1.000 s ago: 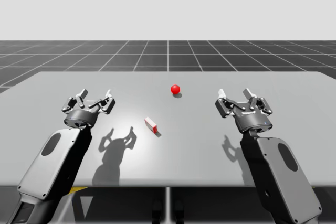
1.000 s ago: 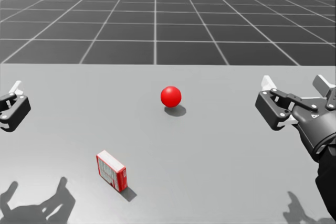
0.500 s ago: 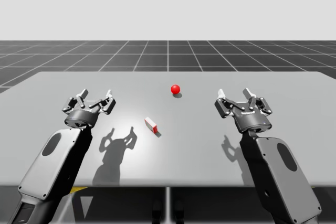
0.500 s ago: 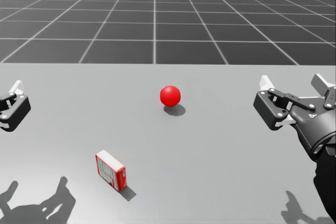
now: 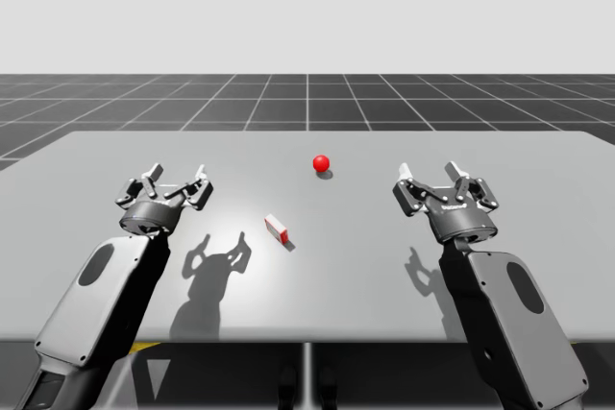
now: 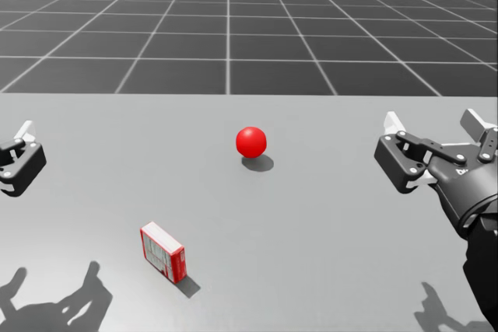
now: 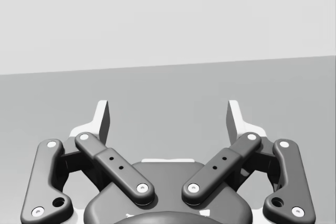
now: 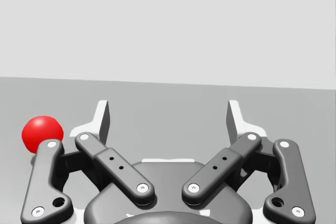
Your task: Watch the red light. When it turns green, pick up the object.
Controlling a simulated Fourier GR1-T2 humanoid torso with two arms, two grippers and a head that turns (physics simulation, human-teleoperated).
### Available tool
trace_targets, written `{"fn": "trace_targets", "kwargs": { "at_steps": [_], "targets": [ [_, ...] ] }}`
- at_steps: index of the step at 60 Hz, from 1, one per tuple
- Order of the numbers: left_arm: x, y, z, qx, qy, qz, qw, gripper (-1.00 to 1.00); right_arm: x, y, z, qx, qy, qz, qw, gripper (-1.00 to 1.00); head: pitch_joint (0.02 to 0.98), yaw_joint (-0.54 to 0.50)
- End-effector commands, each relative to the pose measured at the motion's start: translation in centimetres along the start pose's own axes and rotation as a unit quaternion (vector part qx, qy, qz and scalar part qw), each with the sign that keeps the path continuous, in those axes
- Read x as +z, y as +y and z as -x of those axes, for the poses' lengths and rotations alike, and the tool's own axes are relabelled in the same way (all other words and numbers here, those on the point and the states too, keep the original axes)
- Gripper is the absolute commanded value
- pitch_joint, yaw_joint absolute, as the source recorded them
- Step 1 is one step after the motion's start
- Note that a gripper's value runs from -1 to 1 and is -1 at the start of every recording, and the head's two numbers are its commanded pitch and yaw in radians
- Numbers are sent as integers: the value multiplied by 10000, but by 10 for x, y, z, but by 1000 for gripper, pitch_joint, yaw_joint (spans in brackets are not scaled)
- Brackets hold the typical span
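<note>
The light is a red ball (image 5: pixel 321 163) (image 6: pixel 251 141) resting on the grey table (image 5: pixel 384 247), toward its far middle. A small red and white box (image 5: pixel 277 229) (image 6: pixel 163 252) lies nearer me, left of centre. My left gripper (image 5: pixel 174 185) (image 7: pixel 168 116) hovers open to the left of the box with nothing between its fingers. My right gripper (image 5: pixel 437 180) (image 6: pixel 436 136) (image 8: pixel 168 116) hovers open at the right, also holding nothing. In the right wrist view the red ball (image 8: pixel 42 134) sits off to the side, beyond one finger.
Past the table's far edge (image 5: pixel 307 132) a dark gridded floor (image 5: pixel 307 103) runs to the horizon. Shadows of both arms fall on the table (image 6: pixel 311 231) near its front edge.
My head has turned slightly, shifting the head view a little. Both arms, the ball and the box stay where they were; the ball stays red.
</note>
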Motion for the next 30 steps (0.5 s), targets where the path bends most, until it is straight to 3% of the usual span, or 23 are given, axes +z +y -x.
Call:
{"fn": "trace_targets", "kwargs": {
  "at_steps": [1,30],
  "targets": [
    [0,0,0,-2,8,3,10000,-1000,0,0,0,23,-11,10,10000,-1000,580,-58],
    [0,-1,0,-5,14,7,10000,-1000,0,-1,-1,44,-26,28,10000,-1000,585,-56]
  ]
}}
